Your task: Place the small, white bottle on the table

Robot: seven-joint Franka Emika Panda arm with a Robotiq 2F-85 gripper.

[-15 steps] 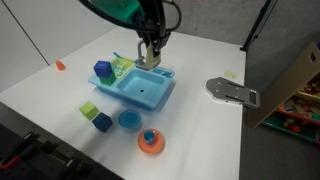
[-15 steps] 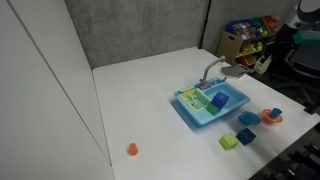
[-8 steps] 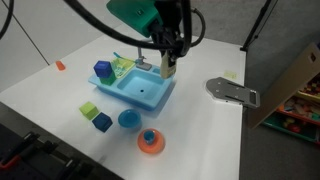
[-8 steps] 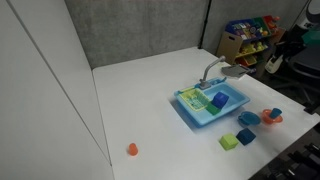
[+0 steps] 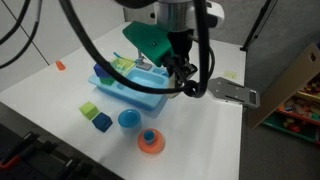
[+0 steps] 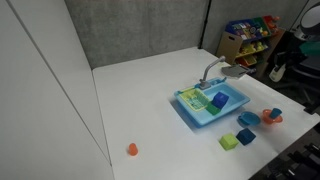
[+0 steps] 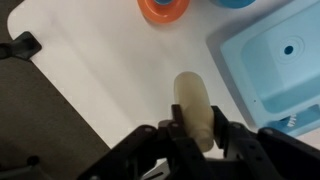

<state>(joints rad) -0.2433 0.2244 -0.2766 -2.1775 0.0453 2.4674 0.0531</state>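
Observation:
The small cream-white bottle (image 7: 194, 105) is clamped between my gripper's two black fingers (image 7: 194, 132) in the wrist view, its rounded end pointing away from the jaws. In an exterior view my gripper (image 5: 190, 86) hangs just past the near right corner of the blue toy sink (image 5: 135, 92), over the bare white table (image 5: 200, 135). The wrist view shows white tabletop (image 7: 110, 70) below the bottle and the sink basin (image 7: 275, 60) to the right. The bottle does not touch the table.
A blue cube (image 5: 102, 70) sits at the sink's left edge. A green cube (image 5: 90, 110), a blue cube (image 5: 101, 121), a blue cup (image 5: 128, 119) and an orange disc (image 5: 150, 142) lie in front of it. A grey metal piece (image 5: 232, 92) lies to the right.
My gripper has carried the bottle from above the sink's back edge to the right and nearer, off the sink and lower over the table.

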